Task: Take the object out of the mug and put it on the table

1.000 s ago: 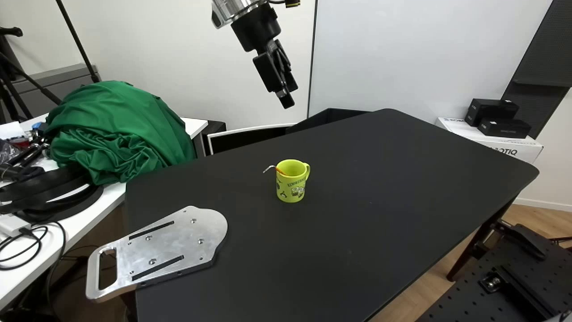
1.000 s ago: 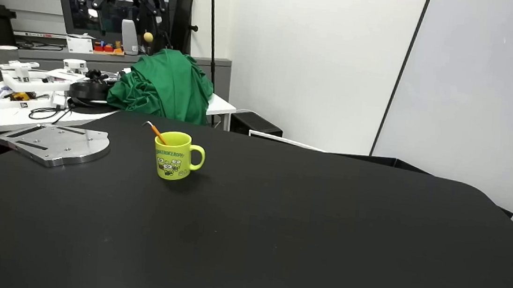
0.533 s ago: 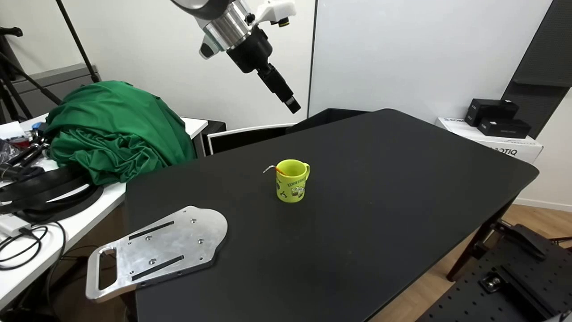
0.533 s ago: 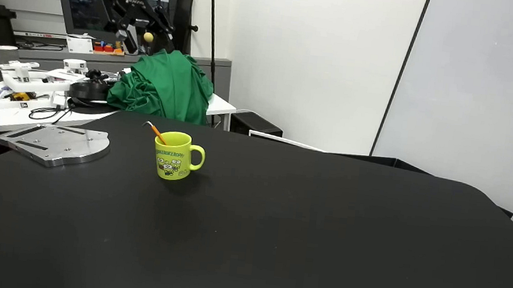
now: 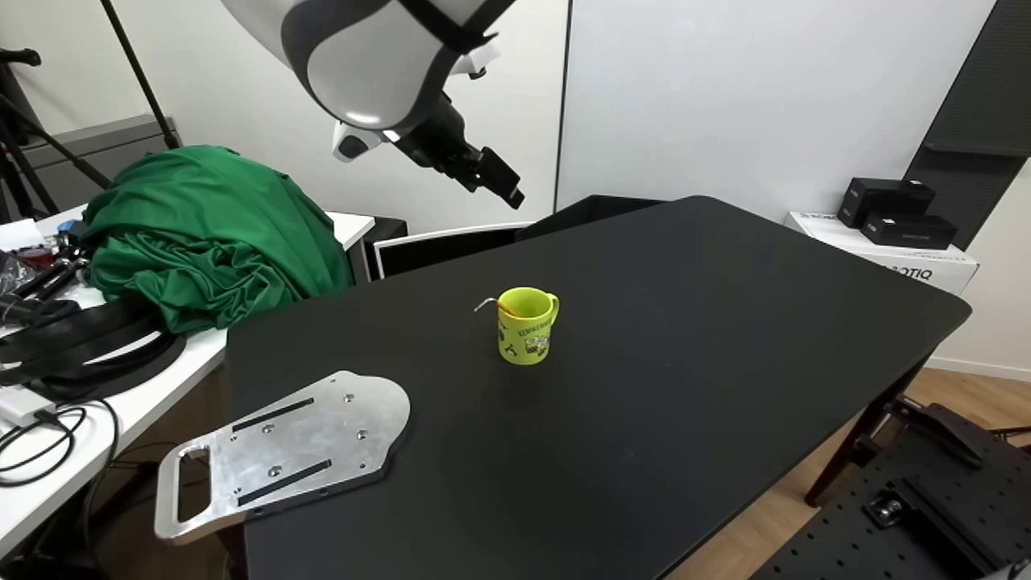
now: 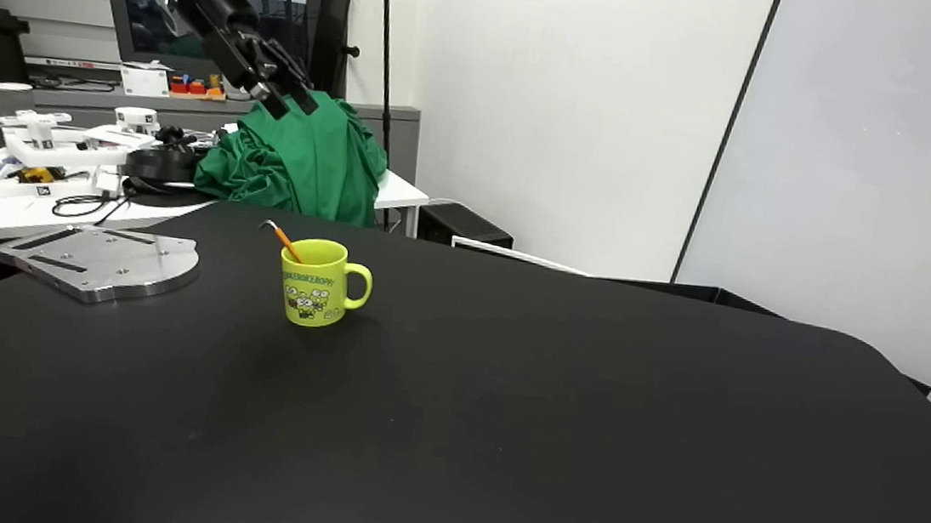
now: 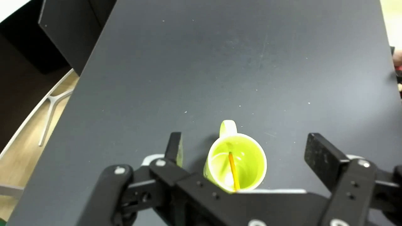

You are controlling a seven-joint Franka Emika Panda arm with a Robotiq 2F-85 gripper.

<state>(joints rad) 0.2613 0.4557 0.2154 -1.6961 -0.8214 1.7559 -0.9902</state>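
Observation:
The lime-green mug (image 5: 525, 345) stands upright on the black table (image 5: 685, 387); it also shows in an exterior view (image 6: 317, 297) and in the wrist view (image 7: 256, 157). The object, a thin orange stick (image 6: 288, 244), leans in it, with a bent silvery end sticking out over the rim opposite the handle. In the wrist view the stick (image 7: 233, 172) has its dark tip inside the mug; its upper end is hidden behind the gripper. My gripper (image 6: 293, 106) is open and empty, well above the table and apart from the mug. In the wrist view the mug appears between the fingers (image 7: 245, 149).
A silver metal plate (image 5: 298, 443) lies at the table's edge and overhangs it; it also shows in an exterior view (image 6: 102, 261). A green cloth (image 5: 209, 234) lies on the cluttered white desk (image 5: 137, 387) beside the table. A white wall (image 5: 725, 105) stands behind.
My gripper has come down and turned, and the arm now reaches further into both exterior views. The gripper stays open. The mug and the stick have not moved.

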